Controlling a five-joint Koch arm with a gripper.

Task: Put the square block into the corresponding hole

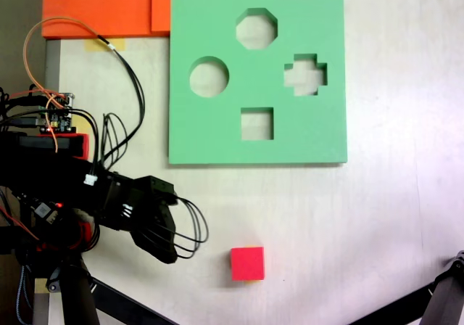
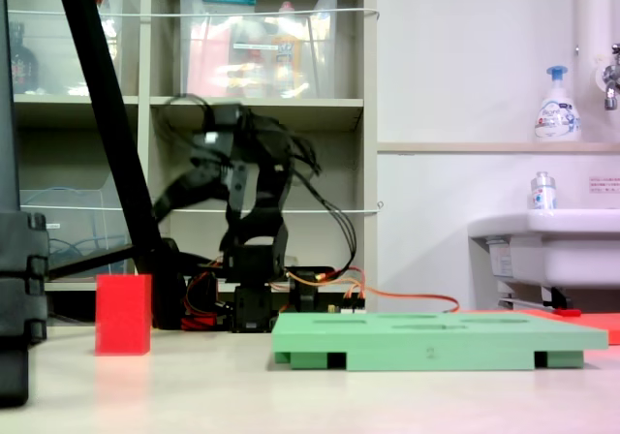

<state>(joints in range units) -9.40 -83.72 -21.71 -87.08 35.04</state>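
Observation:
The square block (image 1: 247, 263) is a small red cube on the pale table near the bottom middle of a fixed view, and it stands at the left in the table-level fixed view (image 2: 123, 315). The green foam board (image 1: 217, 133) lies flat further up, apart from the block. The corresponding hole (image 1: 257, 123) is its square cutout, nearest the board's lower edge, and it holds nothing. The black arm reaches in from the left. Its gripper (image 1: 169, 252) hangs left of the block, raised above the table (image 2: 167, 204) and blurred. How its jaws stand is not readable.
The board (image 2: 436, 340) also has round (image 1: 209, 77), octagonal (image 1: 256, 28) and cross-shaped (image 1: 305, 74) cutouts. Orange foam sheets (image 1: 109, 6) lie at the top left. Black stand legs (image 1: 109, 299) cross the bottom corners. Loose cables (image 1: 130, 85) loop beside the arm. A sink (image 2: 542, 250) stands beyond the table.

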